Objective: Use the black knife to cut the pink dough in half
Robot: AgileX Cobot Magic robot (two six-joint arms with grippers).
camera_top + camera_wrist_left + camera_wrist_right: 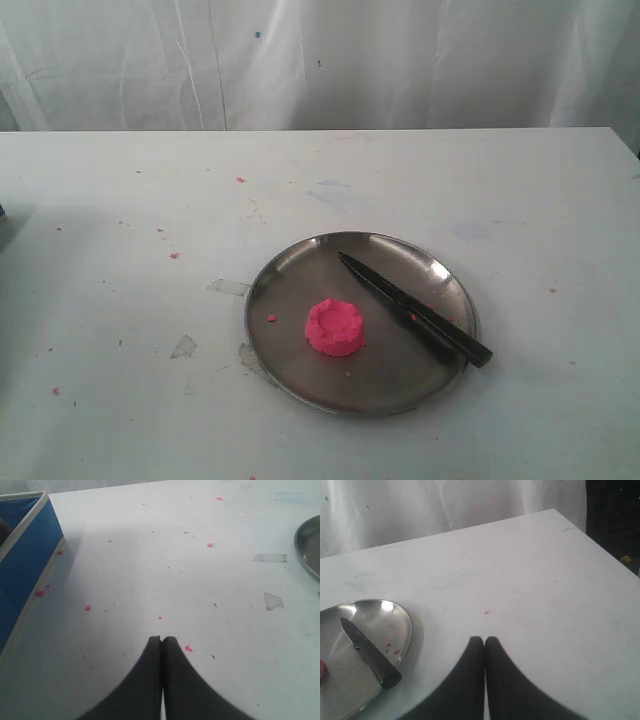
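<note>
The pink dough (pixel 335 327) is a round puck with a dented top, lying whole in the middle of the steel plate (pixel 290 375). The black knife (pixel 412 309) lies flat across the plate's right side, tip toward the back, handle end over the rim. In the right wrist view the knife (pixel 367 652) rests on the plate (pixel 395 615), and a sliver of dough (pixel 322 671) shows at the frame edge. My right gripper (pixel 485 640) is shut and empty above bare table beside the plate. My left gripper (pixel 162 639) is shut and empty, well away from the plate's rim (pixel 306 547). Neither gripper shows in the exterior view.
A blue box (pixel 25 550) with a pale rim stands by the left gripper. Pink crumbs (pixel 174 254) and clear tape scraps (pixel 183 347) dot the white table (pixel 150 420). A white curtain (pixel 320 60) hangs behind. The table's corner and edge (pixel 600 545) lie near the right gripper.
</note>
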